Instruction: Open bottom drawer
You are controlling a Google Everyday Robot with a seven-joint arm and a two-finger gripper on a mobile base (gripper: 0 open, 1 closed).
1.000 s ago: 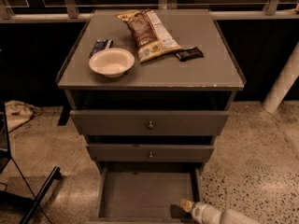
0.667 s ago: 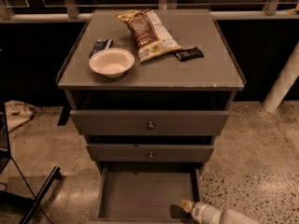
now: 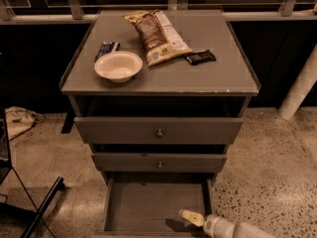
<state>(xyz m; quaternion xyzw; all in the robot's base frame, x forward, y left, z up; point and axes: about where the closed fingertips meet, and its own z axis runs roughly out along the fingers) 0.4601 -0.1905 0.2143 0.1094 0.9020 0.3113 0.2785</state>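
Note:
The grey cabinet has three drawers. The bottom drawer (image 3: 148,207) is pulled far out toward the camera, and its empty inside shows. Its front panel lies at the lower edge of the view and its knob is hidden. My gripper (image 3: 191,217), pale yellow at the tip on a white wrist, comes in from the lower right. It sits over the drawer's front right corner, just inside the right wall. The middle drawer (image 3: 159,161) and the top drawer (image 3: 158,130) stand slightly out, each with a small round knob.
On the cabinet top (image 3: 223,81) lie a white bowl (image 3: 118,66), a chip bag (image 3: 157,36), a dark snack bar (image 3: 200,57) and a blue packet (image 3: 107,48). A white post (image 3: 299,88) stands at right. Black stand legs (image 3: 37,207) and a cloth (image 3: 17,120) lie at left.

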